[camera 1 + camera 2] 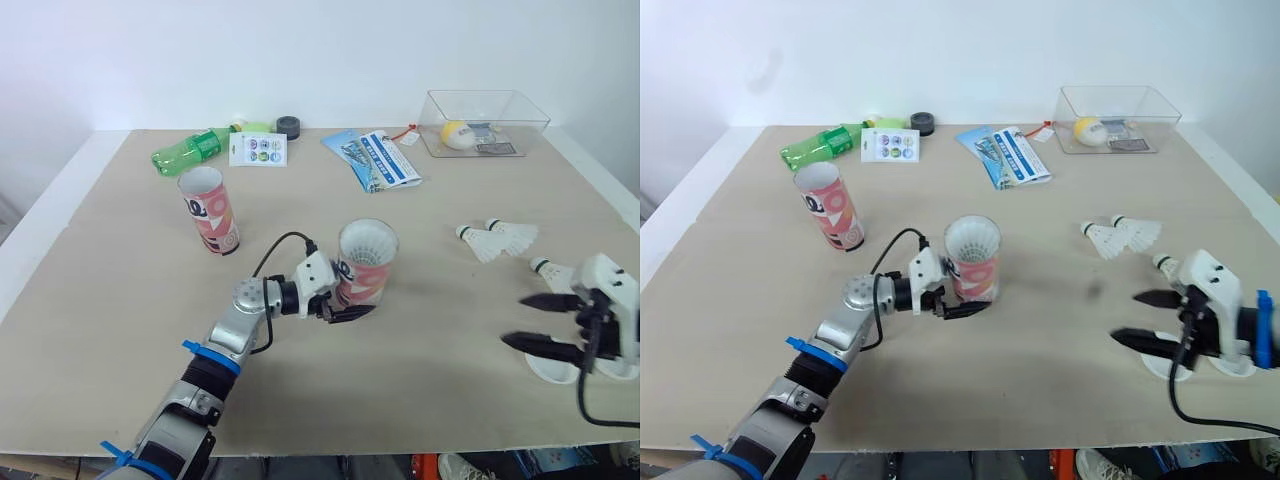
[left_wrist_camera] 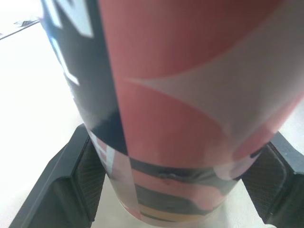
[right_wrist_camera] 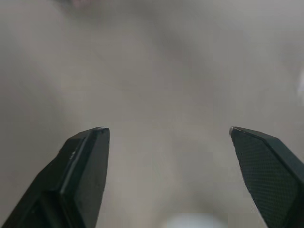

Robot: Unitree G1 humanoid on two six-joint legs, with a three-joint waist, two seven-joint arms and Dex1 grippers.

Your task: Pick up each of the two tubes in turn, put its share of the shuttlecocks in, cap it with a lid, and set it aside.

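Near the middle of the beige tabletop (image 1: 420,400), the left gripper (image 1: 350,308) is clamped on the lower part of an upright pink-and-white cardboard tube (image 1: 368,262). White shows at its mouth, likely shuttlecocks loaded, but it has no cap. The right gripper (image 1: 518,320), jaws wide apart, hovers over a white round lid (image 1: 552,372). 3 white feathered shuttlecocks (image 1: 497,238) lie loose and the 2nd matching tube (image 1: 208,210) stands open, so I judge over half remains.

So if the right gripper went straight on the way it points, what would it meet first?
Likely bare table, short of the tube in the left gripper; depth is unclear.
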